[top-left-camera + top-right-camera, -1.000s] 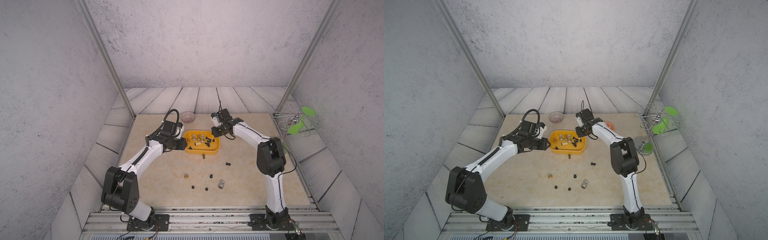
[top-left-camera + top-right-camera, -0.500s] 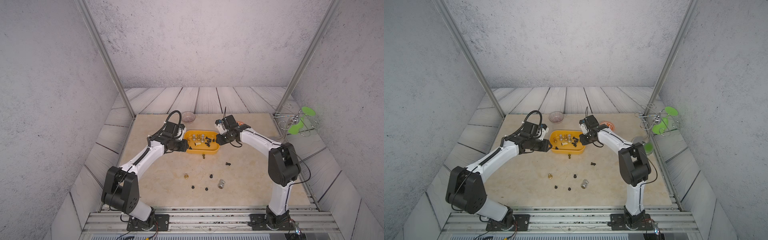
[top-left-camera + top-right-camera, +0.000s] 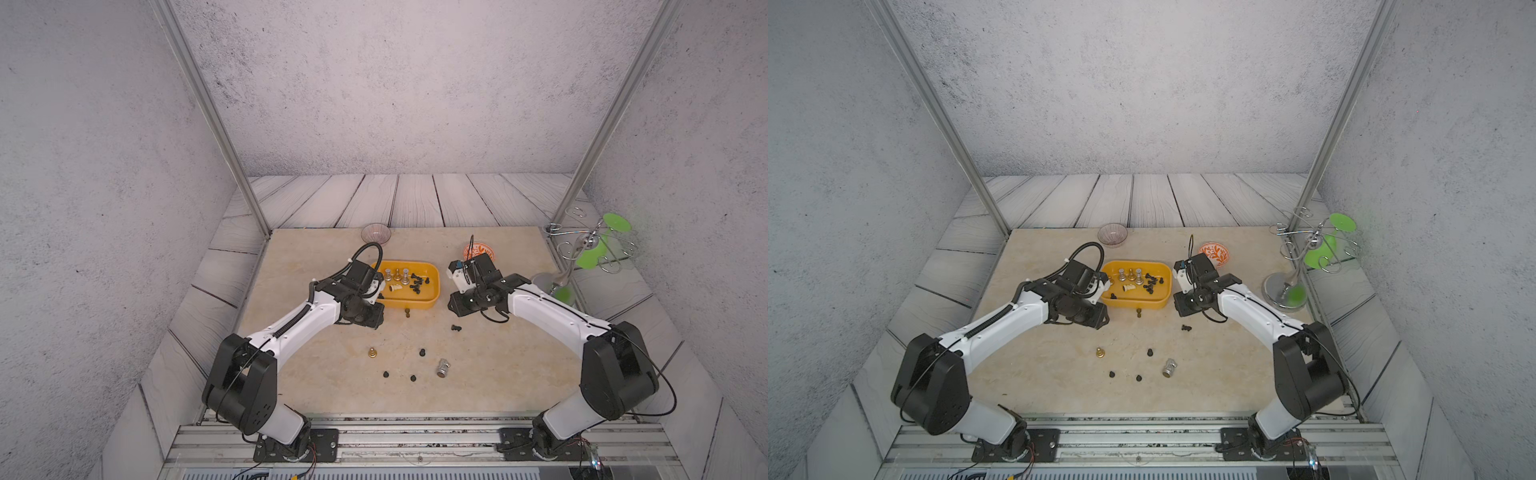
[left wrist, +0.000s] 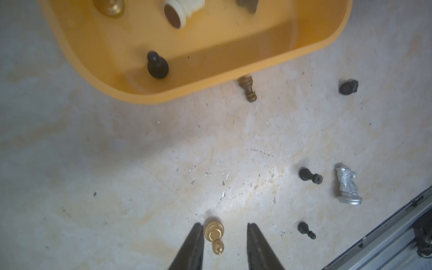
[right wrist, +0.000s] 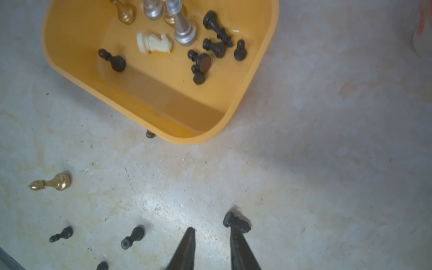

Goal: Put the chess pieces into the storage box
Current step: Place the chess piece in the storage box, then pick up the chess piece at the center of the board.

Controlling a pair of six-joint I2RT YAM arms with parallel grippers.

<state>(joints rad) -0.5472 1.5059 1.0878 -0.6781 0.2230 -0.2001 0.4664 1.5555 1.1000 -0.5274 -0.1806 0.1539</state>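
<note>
Gold bishop [image 4: 214, 233] now lines up between the parted tips of my left gripper [image 4: 224, 233]; right gripper [image 5: 211, 235], parted and empty too, backed off the storage box [image 5: 177, 105], so next pickups I guess.

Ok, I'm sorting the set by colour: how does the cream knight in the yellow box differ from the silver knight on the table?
The cream knight is pale and matte; the silver knight is shiny metal. The cream knight lies on its side inside the storage box; the silver knight is out on the table, not yet put away. Both are horse-head pieces of similar build.
</note>
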